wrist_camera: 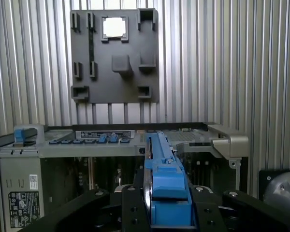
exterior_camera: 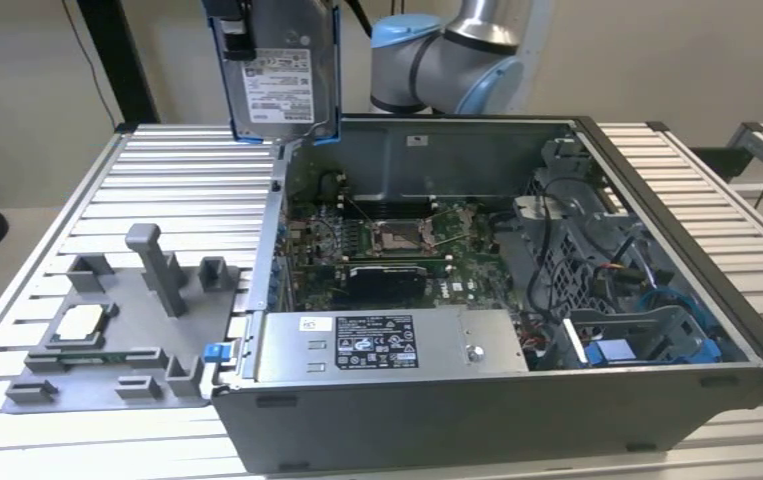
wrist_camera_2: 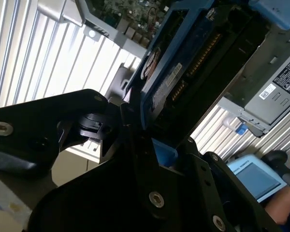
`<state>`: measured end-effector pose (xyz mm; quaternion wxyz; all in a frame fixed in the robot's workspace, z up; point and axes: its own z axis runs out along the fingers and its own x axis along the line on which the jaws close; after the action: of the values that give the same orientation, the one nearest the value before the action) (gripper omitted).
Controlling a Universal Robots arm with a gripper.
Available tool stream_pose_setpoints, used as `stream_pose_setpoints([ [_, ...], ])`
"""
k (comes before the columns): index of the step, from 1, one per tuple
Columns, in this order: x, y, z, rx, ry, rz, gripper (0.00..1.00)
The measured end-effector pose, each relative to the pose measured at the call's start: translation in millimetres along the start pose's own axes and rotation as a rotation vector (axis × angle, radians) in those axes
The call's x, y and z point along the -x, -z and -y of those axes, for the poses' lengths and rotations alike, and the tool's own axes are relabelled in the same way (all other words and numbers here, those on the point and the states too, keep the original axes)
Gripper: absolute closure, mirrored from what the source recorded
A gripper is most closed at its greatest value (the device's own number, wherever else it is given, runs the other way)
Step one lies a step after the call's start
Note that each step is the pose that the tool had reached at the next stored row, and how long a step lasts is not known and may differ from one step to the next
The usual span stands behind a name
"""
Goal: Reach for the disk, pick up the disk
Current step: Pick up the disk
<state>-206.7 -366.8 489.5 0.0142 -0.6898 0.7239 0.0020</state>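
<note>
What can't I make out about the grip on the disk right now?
- Exterior view: the top edge cuts off the gripper and the upper end of the disk.
- First wrist view: the disk is edge-on, so its label face is hidden.
- Second wrist view: the gripper's dark body covers the disk's held end; the contact is unclear.

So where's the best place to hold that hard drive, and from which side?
Probably the way it is held now: at one end, coming from above. The disk hangs upright over the computer case. In the first wrist view the hand closes on it edge-on, so the fingers only have to span its thin side.
</note>
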Motion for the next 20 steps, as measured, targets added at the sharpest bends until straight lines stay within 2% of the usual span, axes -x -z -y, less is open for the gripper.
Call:
stream_pose_setpoints([
  [14, 1.7, -0.7, 36.2, 0.0000, 0.000, 0.0000, 1.00],
  [20, 2.3, -0.9, 48.3, 0.0000, 0.000, 0.0000, 1.00],
])
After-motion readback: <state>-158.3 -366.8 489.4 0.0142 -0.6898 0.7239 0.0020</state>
